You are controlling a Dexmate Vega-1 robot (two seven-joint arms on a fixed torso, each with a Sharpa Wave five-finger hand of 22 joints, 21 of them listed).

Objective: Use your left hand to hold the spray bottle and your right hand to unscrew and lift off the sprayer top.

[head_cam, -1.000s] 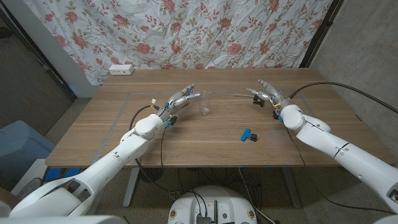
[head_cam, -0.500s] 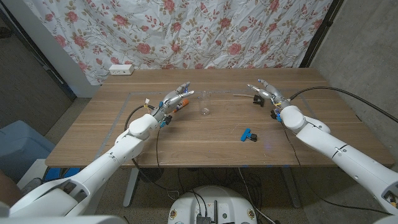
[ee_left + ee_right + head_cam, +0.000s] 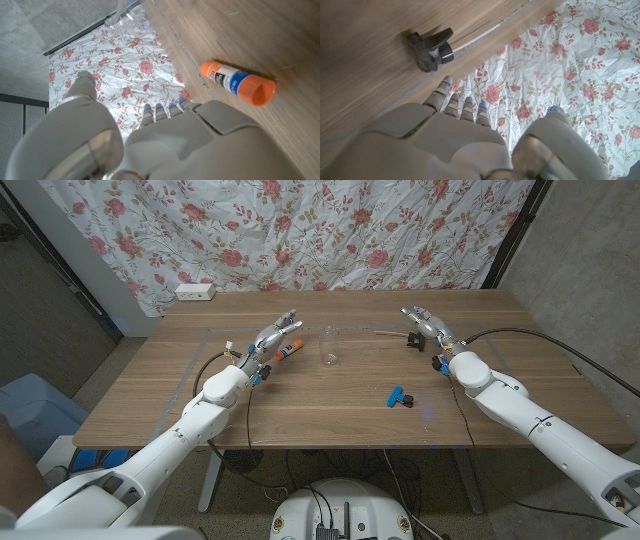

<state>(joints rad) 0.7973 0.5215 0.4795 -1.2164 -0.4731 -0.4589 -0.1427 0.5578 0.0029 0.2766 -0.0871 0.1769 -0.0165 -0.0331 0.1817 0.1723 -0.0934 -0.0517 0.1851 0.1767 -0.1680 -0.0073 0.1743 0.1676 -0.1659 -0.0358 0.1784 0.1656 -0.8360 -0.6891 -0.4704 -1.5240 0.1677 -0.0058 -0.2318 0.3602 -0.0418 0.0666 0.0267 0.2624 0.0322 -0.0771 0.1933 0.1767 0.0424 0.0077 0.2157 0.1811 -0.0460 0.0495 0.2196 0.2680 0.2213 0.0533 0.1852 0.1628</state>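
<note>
Near the middle of the wooden bench (image 3: 300,395) stands the spray bottle (image 3: 329,346), a clear, see-through container that barely stands out against the wood; its neck appears open. Its black sprayer top (image 3: 413,340) lies apart on the wood to the robot's right, just beside the right hand (image 3: 424,325), with a thin white dip tube (image 3: 388,333) trailing from it toward the bottle. So the unscrewing looks already done, judging by how the parts lie.

Both hands hold nothing. The left hand (image 3: 273,340) hovers to the left of an orange-capped glue stick (image 3: 286,352), fingers (image 3: 162,111) stretched out and apart. The right hand's fingers (image 3: 462,107) are likewise extended and loosely spread above the sprayer top.

The bottle is probably thin plastic and seems empty: light, easy to tip or skid, and likely to dent under a hard squeeze. A wrap around the lower body, firm but gentle, would suit it. The top is small and stiff; its trigger body offers the best hold, since the tube would flex.

A blue clip-like piece (image 3: 400,397) lies nearer the robot, well apart from both hands.
</note>
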